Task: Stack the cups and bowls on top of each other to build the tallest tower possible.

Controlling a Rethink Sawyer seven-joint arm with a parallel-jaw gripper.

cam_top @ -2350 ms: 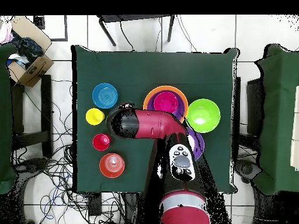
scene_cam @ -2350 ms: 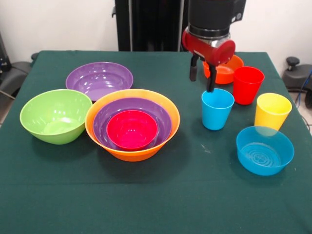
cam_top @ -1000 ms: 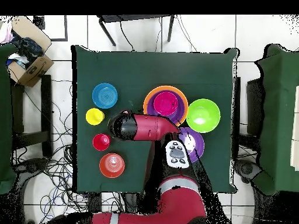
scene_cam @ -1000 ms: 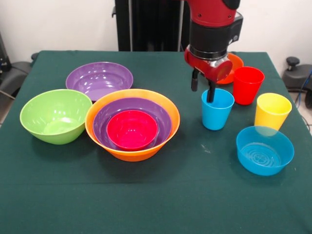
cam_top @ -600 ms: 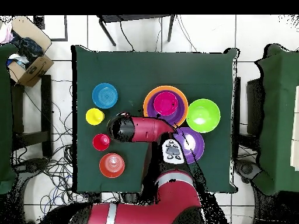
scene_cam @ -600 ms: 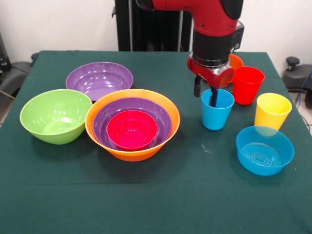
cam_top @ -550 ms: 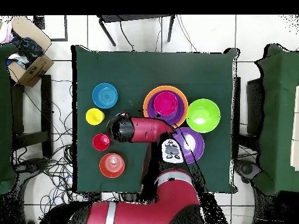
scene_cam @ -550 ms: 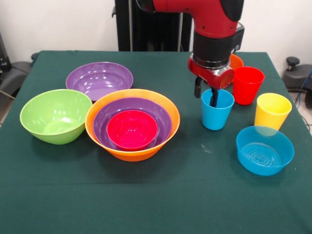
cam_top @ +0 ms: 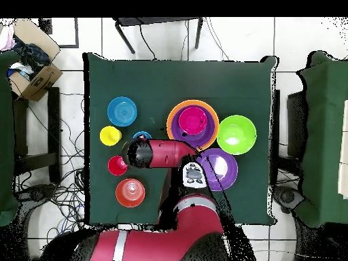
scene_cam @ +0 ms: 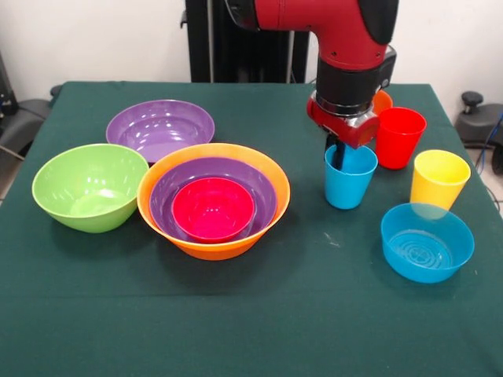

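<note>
The blue cup [scene_cam: 350, 184] stands upright right of centre; in the overhead view only its edge [cam_top: 142, 136] shows beside the arm. My gripper [scene_cam: 335, 153] is closing, low over its far-left rim, one finger inside the cup. The red cup [scene_cam: 399, 137] and the yellow cup [scene_cam: 438, 179] stand to its right. The tower is the large orange bowl [scene_cam: 212, 247] holding a purple bowl [scene_cam: 169, 192] and the pink-red bowl [scene_cam: 213, 208]. The other purple bowl [scene_cam: 159, 127], the lime green bowl [scene_cam: 90, 186], the small blue bowl [scene_cam: 427, 241] and the small orange bowl [scene_cam: 383, 100] lie apart.
The red arm [cam_top: 163, 153] reaches across the green table [scene_cam: 251, 314] and hides part of the small orange bowl. In the overhead view a cardboard box [cam_top: 34, 75] sits off the table at top left.
My gripper has come down and slightly right, from above the blue cup to around its rim. The arm has swung over. The cups and bowls have not moved.
</note>
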